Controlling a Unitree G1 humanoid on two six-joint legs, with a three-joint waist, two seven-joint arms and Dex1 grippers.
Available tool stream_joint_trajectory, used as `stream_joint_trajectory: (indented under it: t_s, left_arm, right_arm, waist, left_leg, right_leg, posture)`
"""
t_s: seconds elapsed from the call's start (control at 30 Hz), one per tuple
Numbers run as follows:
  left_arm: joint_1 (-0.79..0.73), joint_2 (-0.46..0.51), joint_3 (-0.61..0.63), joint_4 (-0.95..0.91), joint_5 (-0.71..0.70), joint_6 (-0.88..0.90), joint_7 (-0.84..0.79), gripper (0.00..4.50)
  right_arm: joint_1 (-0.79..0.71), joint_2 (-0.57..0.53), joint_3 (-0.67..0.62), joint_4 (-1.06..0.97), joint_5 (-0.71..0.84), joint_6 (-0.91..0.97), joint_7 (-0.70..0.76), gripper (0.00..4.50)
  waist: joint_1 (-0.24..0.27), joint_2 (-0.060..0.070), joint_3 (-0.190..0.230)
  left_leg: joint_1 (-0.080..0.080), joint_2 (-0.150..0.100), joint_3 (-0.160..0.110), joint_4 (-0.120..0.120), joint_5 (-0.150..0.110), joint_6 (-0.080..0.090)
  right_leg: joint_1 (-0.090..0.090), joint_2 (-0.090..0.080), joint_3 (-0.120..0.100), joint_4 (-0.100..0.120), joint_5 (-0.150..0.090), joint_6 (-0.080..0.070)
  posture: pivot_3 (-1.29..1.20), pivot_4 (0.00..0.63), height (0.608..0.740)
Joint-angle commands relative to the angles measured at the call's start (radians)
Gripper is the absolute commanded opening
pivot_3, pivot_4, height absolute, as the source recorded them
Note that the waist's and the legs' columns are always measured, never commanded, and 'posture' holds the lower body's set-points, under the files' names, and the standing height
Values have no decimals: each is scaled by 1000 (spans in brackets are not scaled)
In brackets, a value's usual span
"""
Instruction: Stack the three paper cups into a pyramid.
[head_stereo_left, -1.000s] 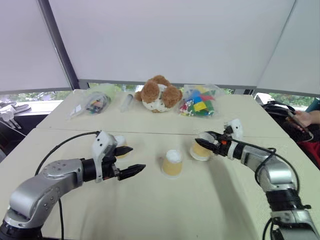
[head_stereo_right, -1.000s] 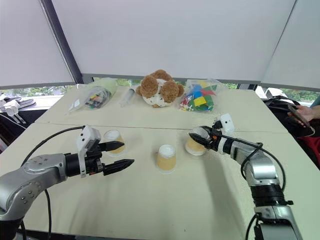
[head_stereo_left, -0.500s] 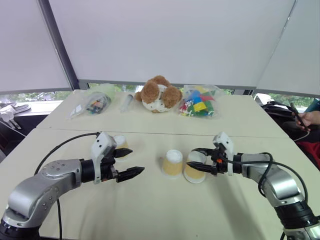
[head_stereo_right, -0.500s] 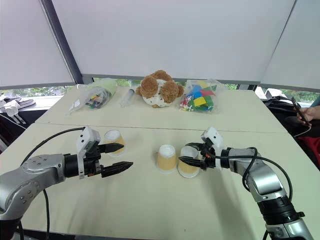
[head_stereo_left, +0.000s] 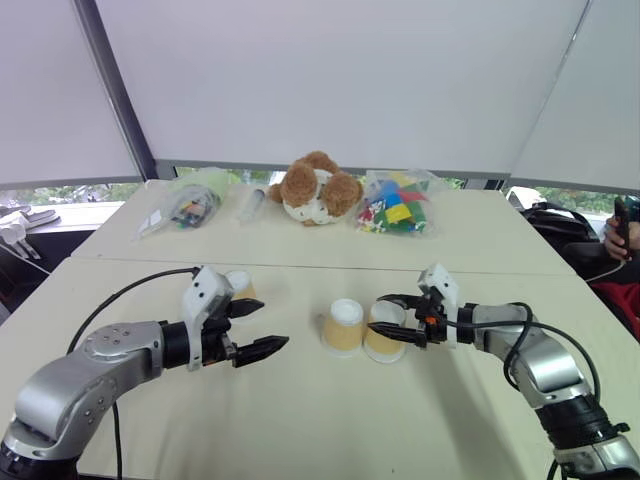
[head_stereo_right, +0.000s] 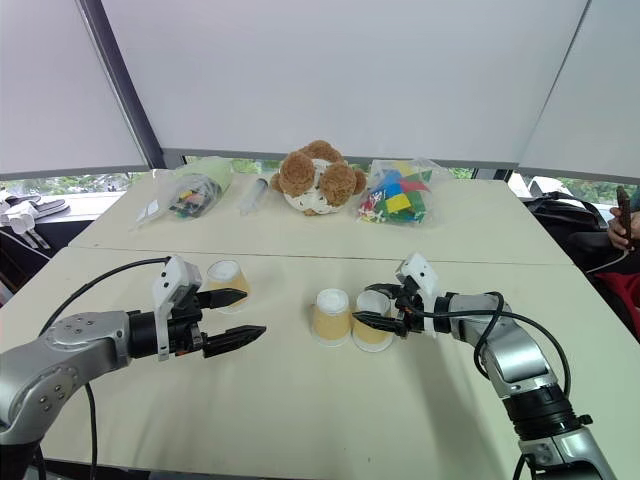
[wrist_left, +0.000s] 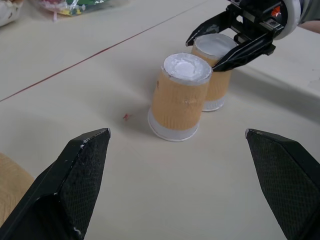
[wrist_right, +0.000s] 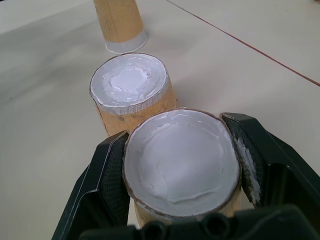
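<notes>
Three tan paper cups stand upside down on the beige table (head_stereo_left: 300, 410). My right gripper (head_stereo_left: 378, 314) is shut on the right-hand cup (head_stereo_left: 383, 338), one finger on each side near its top. That cup (wrist_right: 180, 160) rests on the table against the middle cup (head_stereo_left: 343, 325), also seen close by as the middle cup (wrist_left: 179, 97). The third cup (head_stereo_right: 225, 277) stands apart to the left, just beyond my left gripper (head_stereo_left: 272, 322). My left gripper is open and empty, its fingers (wrist_left: 75, 185) spread wide and pointing toward the two cups.
Along the table's far side lie a brown plush toy (head_stereo_left: 315, 188), a bag of coloured blocks (head_stereo_left: 398, 205), another clear bag (head_stereo_left: 190, 205) and a small tube (head_stereo_left: 254, 203). A person's hand holding a phone (head_stereo_left: 622, 225) is at the right edge.
My right gripper carried its cup left and down, setting it beside the middle cup. The left arm stayed still.
</notes>
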Motion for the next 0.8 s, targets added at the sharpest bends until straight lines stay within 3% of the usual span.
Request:
stream_joint_trajectory:
  t_s: [0.03,0.2,0.33,0.8]
  left_arm:
    - [-1,9,27,-35,-15,-1,7,4500]
    - [-6,9,22,-31,-17,-2,9,4500]
    - [-7,9,22,-26,-18,-4,8,4500]
    - [-12,35,74,81,3,-50,-36,4500]
  right_arm:
    - [-16,10,2,0,-11,-19,-1,2508]
    - [-13,10,7,11,-28,-37,-2,2508]
    - [-7,9,2,8,-26,-33,-4,4395]
    - [-3,-13,-125,-117,85,109,-50,4459]
  waist:
    - [0,0,0]
    - [0,0,0]
    - [0,0,0]
    - [1,0,0]
  left_leg:
    - [0,0,0,0,0,0]
    - [0,0,0,0,0,0]
    - [0,0,0,0,0,0]
    - [0,0,0,0,0,0]
  right_leg:
    - [0,0,0,0,0,0]
    - [0,0,0,0,0,0]
    - [0,0,0,0,0,0]
    - [0,0,0,0,0,0]
  posture:
    - [0,150,740]
    - [0,150,740]
    - [0,150,740]
    - [0,150,740]
